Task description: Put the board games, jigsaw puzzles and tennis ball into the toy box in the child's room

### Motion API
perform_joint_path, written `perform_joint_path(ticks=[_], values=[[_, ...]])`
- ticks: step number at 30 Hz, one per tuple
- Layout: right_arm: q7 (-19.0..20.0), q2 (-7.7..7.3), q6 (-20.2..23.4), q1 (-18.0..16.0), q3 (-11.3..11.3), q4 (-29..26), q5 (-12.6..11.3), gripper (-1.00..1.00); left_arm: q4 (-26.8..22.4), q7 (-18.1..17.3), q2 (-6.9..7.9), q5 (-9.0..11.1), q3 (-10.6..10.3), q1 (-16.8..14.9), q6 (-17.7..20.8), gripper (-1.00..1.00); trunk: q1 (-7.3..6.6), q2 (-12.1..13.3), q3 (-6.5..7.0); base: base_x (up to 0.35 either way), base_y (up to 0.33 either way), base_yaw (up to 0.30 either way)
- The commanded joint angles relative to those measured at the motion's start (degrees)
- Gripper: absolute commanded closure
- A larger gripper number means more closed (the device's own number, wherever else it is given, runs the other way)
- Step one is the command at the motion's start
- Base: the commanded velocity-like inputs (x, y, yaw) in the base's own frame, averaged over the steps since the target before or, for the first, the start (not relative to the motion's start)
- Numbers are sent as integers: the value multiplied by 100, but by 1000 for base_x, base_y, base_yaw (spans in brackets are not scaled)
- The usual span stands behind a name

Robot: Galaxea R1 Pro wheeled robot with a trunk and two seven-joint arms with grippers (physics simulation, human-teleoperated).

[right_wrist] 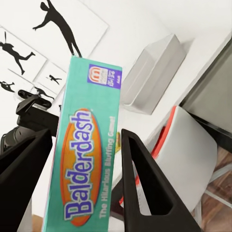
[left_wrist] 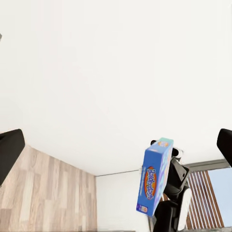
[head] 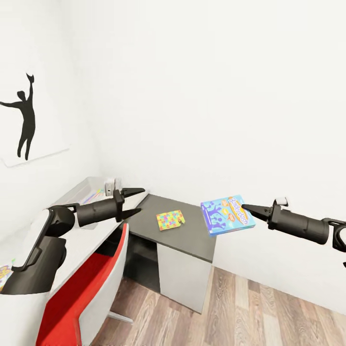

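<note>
My right gripper (head: 245,208) is shut on the edge of a blue Balderdash board game box (head: 226,215), holding it in the air just past the right end of a dark grey cabinet top (head: 192,238). In the right wrist view the box (right_wrist: 84,164) stands between the two fingers (right_wrist: 140,179). A colourful jigsaw puzzle (head: 170,219) lies flat on the cabinet top. My left gripper (head: 134,202) is open and empty over the corner between white table and cabinet. The grey toy box (head: 81,192) (right_wrist: 152,72) sits on the white table near the wall.
A red and white chair (head: 91,283) stands tucked under the white table (head: 86,245) in front of me. White walls close in behind and to the left, with a silhouette picture (head: 29,115). Wooden floor (head: 250,307) lies open to the right. Another colourful flat item (head: 4,276) lies at the table's near left.
</note>
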Motion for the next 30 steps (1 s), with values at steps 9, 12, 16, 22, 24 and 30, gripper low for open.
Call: perform_joint_path(ticks=[9,12,16,22,24,30], values=[[61,-2,23,-4,-1,-1,13,100,-1,64,1,60,-4,-8,-10,-100,4,-14,5,0,0,283],[61,-2,23,-3,3,-1,14,100,-1,65,1,56,-4,-8,-11,-100,4,-14,8,0,0,286],[61,-2,23,-5,8,-1,14,100,-1,65,0,53,-4,-8,-16,-100,4,-14,10,57,0,287],[61,-2,23,-2,21,-1,14,100,-1,65,-2,50,-5,-8,-20,-100,4,-14,11,231,0,288],[61,-2,23,0,24,-1,15,100,-1,65,-2,48,-8,-8,-20,-100,4,-14,11,298,0,288],[61,-1,23,0,28,-1,16,100,-1,65,-3,44,-11,-8,-21,-100,4,-14,11,282,0,289]])
